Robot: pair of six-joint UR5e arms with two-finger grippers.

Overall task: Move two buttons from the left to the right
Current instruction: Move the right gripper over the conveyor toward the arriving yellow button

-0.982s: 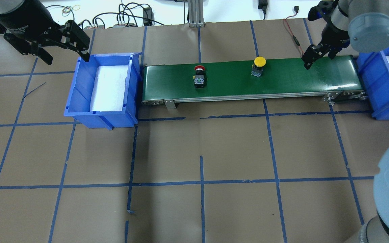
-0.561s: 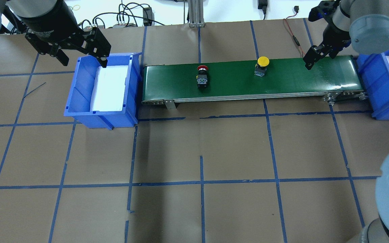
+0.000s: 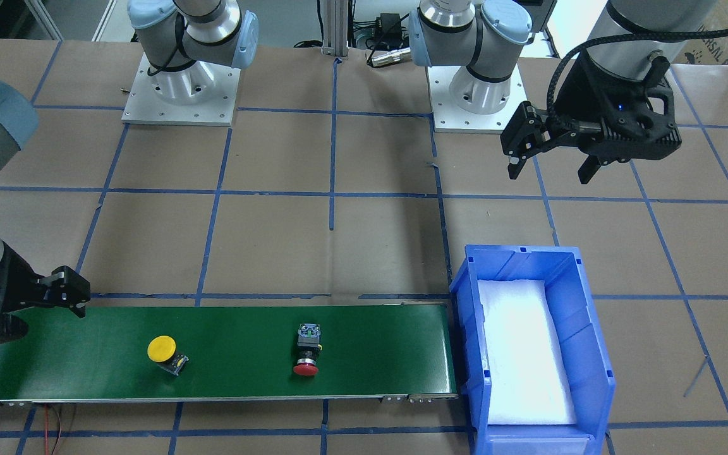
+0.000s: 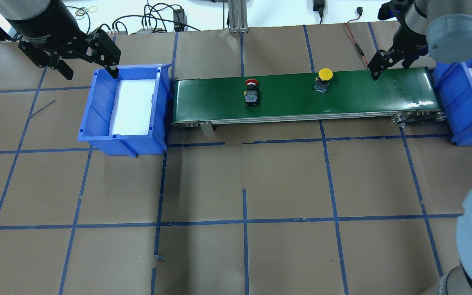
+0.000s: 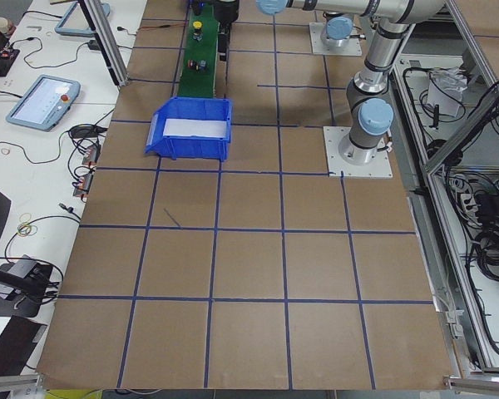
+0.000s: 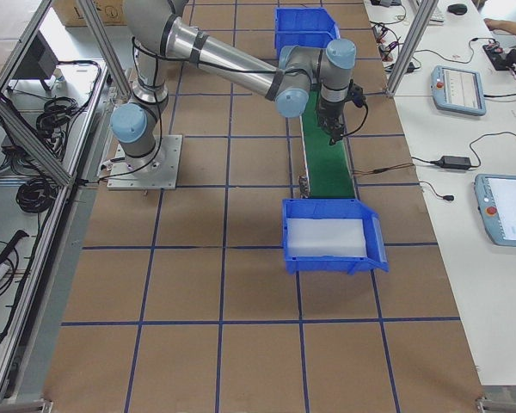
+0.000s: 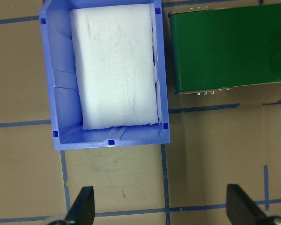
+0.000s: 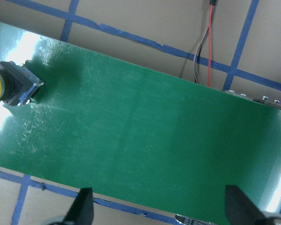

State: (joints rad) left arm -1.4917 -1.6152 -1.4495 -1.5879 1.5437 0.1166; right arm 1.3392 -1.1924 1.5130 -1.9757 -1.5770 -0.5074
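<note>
Left gripper point(image 4: 91, 73) hangs spread and empty near the blue bin point(image 4: 96, 106), right gripper point(image 4: 387, 67) spread over the belt point(image 4: 363, 94) end, yellow button point(image 4: 325, 76) and red button point(image 4: 251, 91) mid-belt.

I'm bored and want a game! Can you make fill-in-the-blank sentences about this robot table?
The red button and the yellow button lie on the green conveyor ___. The ___ button is nearer the right gripper. The bin by the left gripper is coloured ___. Both grippers are ___.
Missing: belt, yellow, blue, open.

The yellow button point(image 8: 15, 87) (right wrist view) is cut by the left edge.
</note>
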